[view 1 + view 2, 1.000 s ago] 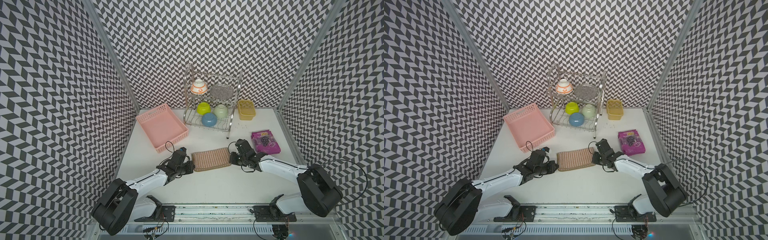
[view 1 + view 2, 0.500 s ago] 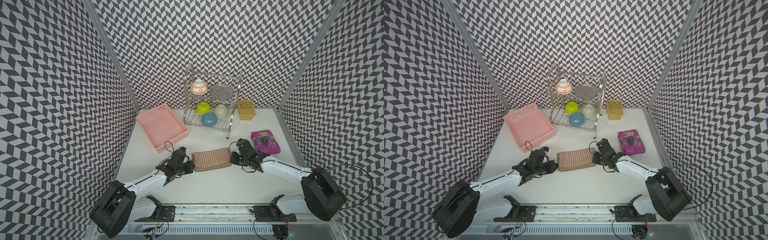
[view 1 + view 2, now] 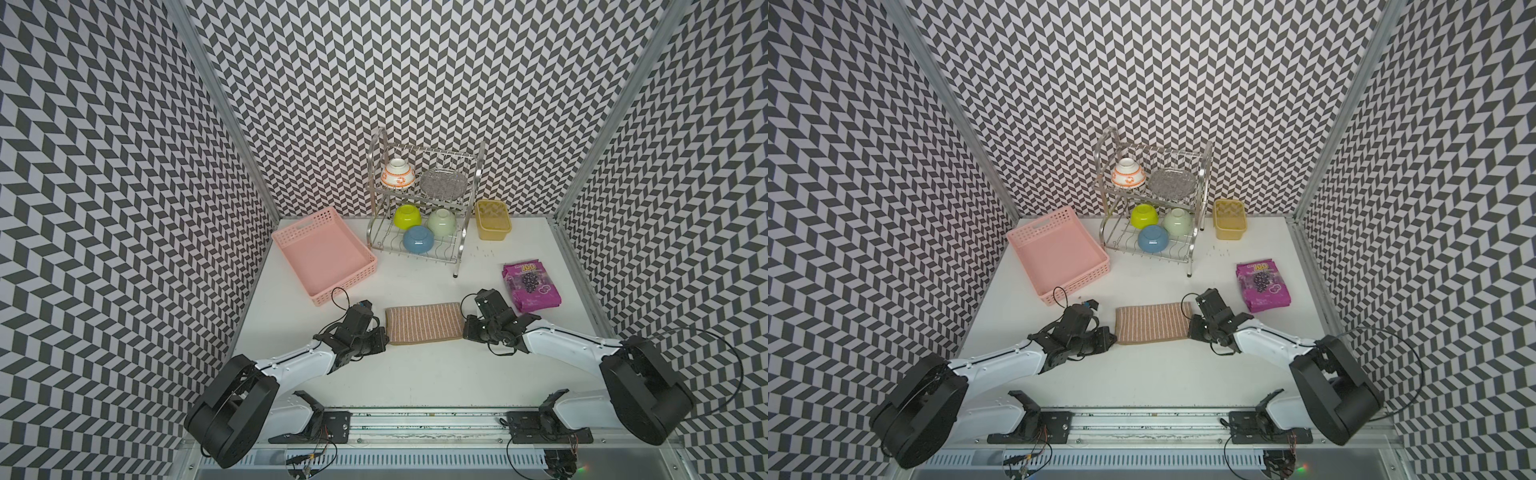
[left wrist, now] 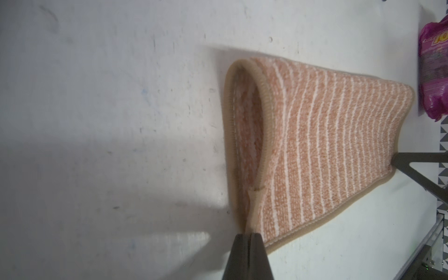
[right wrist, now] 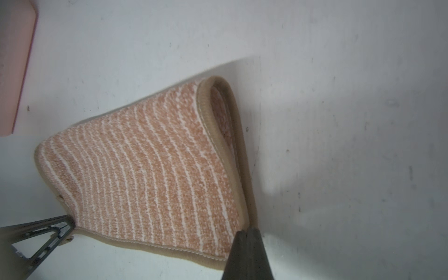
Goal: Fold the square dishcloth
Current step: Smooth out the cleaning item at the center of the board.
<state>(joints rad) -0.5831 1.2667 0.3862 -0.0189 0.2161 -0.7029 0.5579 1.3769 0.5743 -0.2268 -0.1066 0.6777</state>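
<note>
The square dishcloth (image 3: pixel 424 324) (image 3: pixel 1152 323), peach with thin white stripes and a tan hem, lies folded in half on the white table between my two arms. My left gripper (image 3: pixel 385 338) (image 3: pixel 1113 338) is shut on its front left corner. In the left wrist view the hem (image 4: pixel 252 211) runs into the closed tips of that gripper (image 4: pixel 247 234). My right gripper (image 3: pixel 466 330) (image 3: pixel 1191 330) is shut on the front right corner. The right wrist view shows the cloth (image 5: pixel 157 169) meeting that gripper's tips (image 5: pixel 247 230). The doubled layers gape open at both side edges.
A pink basket (image 3: pixel 324 253) stands just behind the left arm. At the back are a wire dish rack (image 3: pixel 457 257) with bowls and a yellow container (image 3: pixel 492 220). A purple snack bag (image 3: pixel 530 286) lies close behind the right gripper.
Hardly anything. The right arm's elbow has drifted slightly to the right. The right gripper has brought its end of the cloth a little forward and down, and both grips stay shut.
</note>
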